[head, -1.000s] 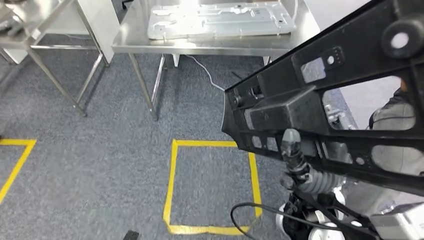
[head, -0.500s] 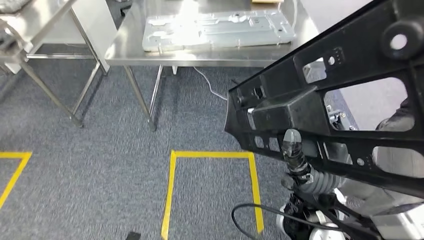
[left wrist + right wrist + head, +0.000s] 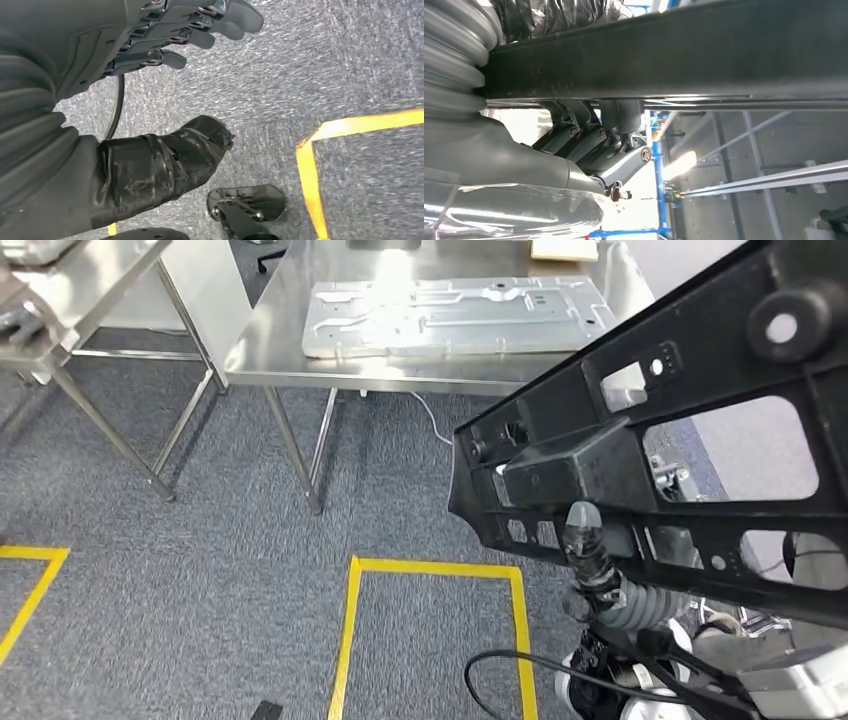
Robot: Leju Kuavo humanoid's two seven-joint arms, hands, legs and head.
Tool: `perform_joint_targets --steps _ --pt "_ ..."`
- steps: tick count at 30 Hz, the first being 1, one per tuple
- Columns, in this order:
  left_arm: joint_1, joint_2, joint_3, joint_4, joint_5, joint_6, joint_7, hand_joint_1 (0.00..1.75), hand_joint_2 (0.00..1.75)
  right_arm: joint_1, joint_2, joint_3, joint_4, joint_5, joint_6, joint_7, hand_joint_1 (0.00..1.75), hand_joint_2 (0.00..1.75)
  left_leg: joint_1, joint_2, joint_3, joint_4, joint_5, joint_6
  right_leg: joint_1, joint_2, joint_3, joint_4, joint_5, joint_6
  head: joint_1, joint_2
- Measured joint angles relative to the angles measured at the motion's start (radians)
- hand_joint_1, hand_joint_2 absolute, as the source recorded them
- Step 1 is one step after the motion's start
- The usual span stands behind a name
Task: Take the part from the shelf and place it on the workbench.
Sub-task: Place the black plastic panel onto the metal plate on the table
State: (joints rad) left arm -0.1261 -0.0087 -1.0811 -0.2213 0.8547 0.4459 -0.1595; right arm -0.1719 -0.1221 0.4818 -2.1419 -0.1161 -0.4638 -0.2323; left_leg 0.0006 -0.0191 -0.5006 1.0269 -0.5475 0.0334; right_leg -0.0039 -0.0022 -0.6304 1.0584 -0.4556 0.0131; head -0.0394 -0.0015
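So the step in hand looks like the carry: the part [image 3: 640, 480], a big black frame with cut-out windows, fills the right side of the head view, and the right hand [image 3: 594, 145] grasps it, fingers wrapped round a black bar in the right wrist view; it's off the shelf and not yet on the workbench [image 3: 270, 355], which sits in the upper middle of the frame. To do this well I'd keep the frame level and high enough to pass over the bench edge, approach square, and set it down on bare steel; the grip seems to be on 1 edge only, so a swing or tilt is my main worry.

What's in the way: a large silver plate [image 3: 455, 312] already covers most of the bench top, so free room looks tight; a 2nd steel table [image 3: 60, 300] stands in the upper left; yellow floor tape [image 3: 350, 630] marks a box at lower centre, maybe the stopping spot; a black cable [image 3: 485, 665] loops at the bottom.

The left hand [image 3: 165, 35] hangs over the carpet, released, fingers apart, holding nothing.
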Motion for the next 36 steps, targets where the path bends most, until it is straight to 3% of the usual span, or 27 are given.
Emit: perform_joint_targets --steps 1,3,4,6,8,9,10,11,13,14,15,16,18,20,23,25,26,28,30,31,34,36 --pt "-0.001 0.0 0.0 0.0 0.0 0.0 0.0 0.0 1.75 0.0 0.0 0.0 0.001 -0.001 0.001 0.0 1.75 1.75 0.0 -0.001 0.008 0.006 -0.003 -0.007 0.004 0.0 0.004 0.0 -0.011 -0.007 -0.001 0.0" --pt "-0.002 0.0 0.0 0.0 0.001 0.0 0.0 0.0 1.75 -0.001 0.0 0.0 0.002 -0.001 0.003 0.0 1.75 1.75 0.003 0.002 0.014 0.027 -0.008 -0.019 0.002 0.002 0.028 -0.007 -0.006 -0.024 0.0 0.0" --pt "-0.004 0.0 0.0 0.0 0.001 0.0 0.0 0.0 1.75 -0.003 0.0 0.0 0.002 -0.001 0.004 0.0 1.75 1.75 0.003 0.004 0.005 0.05 -0.014 -0.022 0.001 0.001 0.04 -0.01 -0.011 -0.031 -0.001 0.0" --pt "-0.008 0.0 0.0 0.0 0.001 0.0 0.0 0.0 1.75 -0.004 0.0 0.0 0.002 -0.002 0.006 0.0 1.75 1.75 0.006 0.006 -0.05 0.141 -0.048 -0.03 0.0 0.0 0.058 -0.013 -0.021 -0.04 -0.003 0.0" --pt "-0.008 -0.001 0.0 0.0 0.001 0.0 -0.001 0.0 1.75 -0.003 0.0 0.0 0.002 -0.006 0.006 0.0 1.75 1.75 0.007 0.007 -0.137 0.246 -0.086 -0.036 0.001 0.002 0.068 -0.014 -0.033 -0.044 -0.004 0.0" --pt "-0.007 -0.001 0.0 0.0 0.002 0.0 -0.001 0.0 1.75 -0.002 0.0 0.0 0.002 -0.008 0.007 0.0 1.75 1.75 0.008 0.007 -0.17 0.27 -0.09 -0.036 0.002 0.004 0.074 -0.013 -0.04 -0.044 -0.004 0.0" --pt "-0.005 -0.001 0.0 0.0 0.002 0.001 -0.002 0.0 1.75 -0.001 0.0 0.0 0.002 -0.01 0.007 0.0 1.75 1.75 0.008 0.007 -0.187 0.262 -0.075 -0.034 0.002 0.005 0.084 -0.013 -0.048 -0.043 -0.004 0.0" --pt "-0.003 0.0 0.0 0.0 0.003 0.001 -0.002 0.0 1.75 -0.001 0.0 0.0 0.003 -0.011 0.007 0.0 1.75 1.75 0.007 0.008 -0.189 0.223 -0.039 -0.031 0.002 0.007 0.095 -0.013 -0.057 -0.042 -0.004 0.0" --pt "-0.001 0.002 0.0 0.0 0.004 0.003 -0.002 0.0 1.75 -0.001 0.0 0.0 0.003 -0.011 0.008 -0.001 1.75 1.75 -0.001 0.01 -0.171 0.107 0.058 -0.018 0.003 0.007 0.12 -0.015 -0.077 -0.036 -0.002 0.0" --pt "0.0 0.004 0.0 0.0 0.004 0.003 -0.002 0.0 1.75 -0.002 0.0 0.0 0.004 -0.012 0.008 -0.001 1.75 1.75 -0.007 0.011 -0.163 0.063 0.081 -0.01 0.002 0.007 0.128 -0.017 -0.085 -0.032 -0.001 0.0" --pt "0.0 0.006 0.0 0.0 0.004 0.003 -0.002 0.0 1.75 -0.002 0.0 0.0 0.005 -0.012 0.009 -0.001 1.75 1.75 -0.013 0.011 -0.158 0.038 0.096 -0.003 0.001 0.007 0.133 -0.021 -0.091 -0.026 -0.001 0.0" --pt "0.001 0.008 0.0 0.0 0.004 0.003 -0.002 0.0 1.75 -0.002 0.0 0.0 0.006 -0.013 0.009 -0.001 1.75 1.75 -0.016 0.01 -0.156 0.032 0.093 0.002 0.001 0.007 0.137 -0.019 -0.09 -0.02 0.001 0.0" --pt "0.002 0.008 0.0 0.0 0.005 0.003 -0.003 0.0 1.75 -0.004 0.0 0.0 0.006 -0.014 0.01 -0.002 1.75 1.75 -0.013 0.007 -0.131 0.009 0.103 0.012 0.003 0.007 0.14 -0.002 -0.081 -0.009 0.001 0.0" --pt "0.001 0.009 0.0 0.0 0.006 0.003 -0.003 0.0 1.75 -0.007 0.0 0.0 0.007 -0.014 0.01 -0.003 1.75 1.75 -0.006 0.007 -0.098 -0.012 0.1 0.019 0.002 0.006 0.114 0.062 -0.08 0.0 0.004 0.0" --pt "-0.002 0.01 0.0 0.0 0.006 0.001 -0.003 0.0 1.75 -0.008 0.0 0.0 0.009 -0.014 0.011 -0.004 1.75 1.75 -0.005 0.006 -0.067 -0.022 0.081 0.025 -0.005 0.006 0.005 0.206 -0.14 0.013 0.008 0.0" --pt "0.001 0.01 0.0 0.0 0.006 -0.001 -0.003 0.0 1.75 -0.007 0.0 0.0 0.013 -0.015 0.011 -0.004 1.75 1.75 -0.004 0.004 -0.044 -0.022 0.061 0.023 -0.013 0.006 -0.046 0.223 -0.162 0.02 0.01 0.0" --pt "0.002 0.01 0.0 0.0 0.006 -0.002 -0.003 0.0 1.75 -0.007 0.0 0.0 0.014 -0.015 0.011 -0.004 1.75 1.75 -0.003 0.003 -0.03 -0.022 0.05 0.02 -0.017 0.006 -0.053 0.191 -0.143 0.023 0.011 0.0" --pt "0.004 0.01 0.0 0.0 0.006 -0.004 -0.003 0.0 1.75 -0.007 0.0 0.0 0.017 -0.016 0.012 -0.004 1.75 1.75 -0.003 0.0 -0.002 -0.02 0.024 0.01 -0.025 0.005 -0.046 0.082 -0.04 0.027 0.012 0.0" --pt "0.002 0.012 0.0 0.0 0.006 -0.005 -0.001 0.0 1.75 -0.006 0.0 0.001 0.019 -0.017 0.013 -0.004 1.75 1.75 -0.003 -0.002 0.013 -0.017 0.0 -0.003 -0.022 0.004 -0.036 0.011 0.032 0.019 0.011 0.0" --pt "0.001 0.013 0.0 0.0 0.006 -0.006 0.0 0.0 1.75 -0.006 0.0 0.001 0.02 -0.018 0.014 -0.004 1.75 1.75 -0.002 -0.001 0.017 -0.013 -0.008 -0.011 -0.018 0.005 -0.033 0.0 0.04 0.011 0.011 0.0" --pt "-0.005 0.015 0.0 0.0 0.005 -0.007 0.0 0.0 1.75 -0.011 0.0 0.001 0.021 -0.019 0.016 -0.005 1.75 1.75 0.005 0.002 0.021 0.018 -0.01 -0.03 -0.013 0.007 -0.006 -0.007 0.023 -0.016 0.011 0.0" --pt "-0.007 0.015 0.0 0.0 0.005 -0.007 0.0 0.0 1.75 -0.016 0.001 0.001 0.021 -0.019 0.017 -0.006 1.75 1.75 0.009 0.004 -0.035 0.11 -0.014 -0.038 -0.014 0.005 0.018 -0.013 0.011 -0.028 0.01 0.0"
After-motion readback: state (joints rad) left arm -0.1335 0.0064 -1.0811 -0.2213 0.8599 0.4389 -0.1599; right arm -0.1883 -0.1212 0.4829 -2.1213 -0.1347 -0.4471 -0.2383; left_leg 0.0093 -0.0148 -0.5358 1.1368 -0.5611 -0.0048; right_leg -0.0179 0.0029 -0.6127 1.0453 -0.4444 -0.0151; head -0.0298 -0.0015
